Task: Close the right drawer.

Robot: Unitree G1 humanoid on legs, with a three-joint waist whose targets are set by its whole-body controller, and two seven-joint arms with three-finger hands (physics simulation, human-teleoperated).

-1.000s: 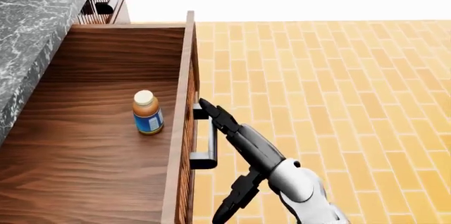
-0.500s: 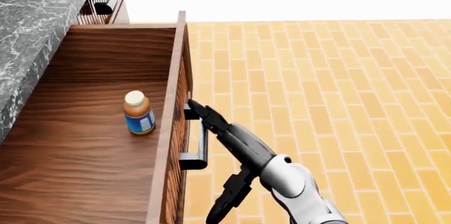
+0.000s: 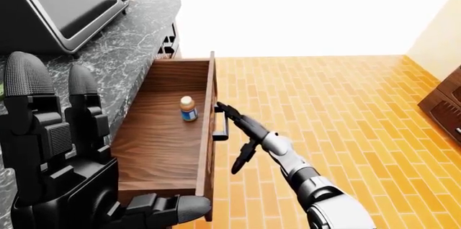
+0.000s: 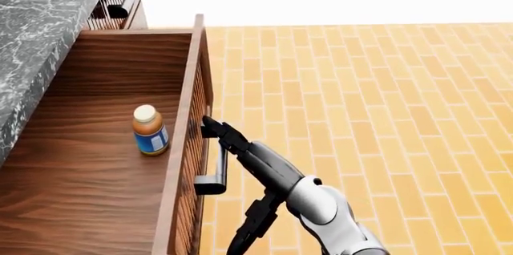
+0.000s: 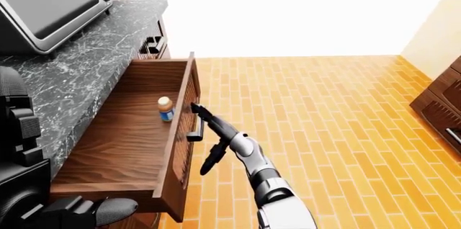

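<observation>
Walnut-brown wood forms the right drawer, which stands pulled far out from under the grey marble counter at the left of the head view. 1 small bottle with a cream cap and blue label stands upright on the drawer floor, near the front panel. The dark bar handle is mounted on the outer face of that panel. The right hand reaches in from the lower right, its 2 upper fingers extended straight and touching the top end of the handle, the thumb hanging loose below; the fingers are spread, gripping nothing. The left hand is raised close to the left-eye camera, fingers upright and uncurled. A microwave sits on the counter. Orange brick flooring fills the right.
</observation>
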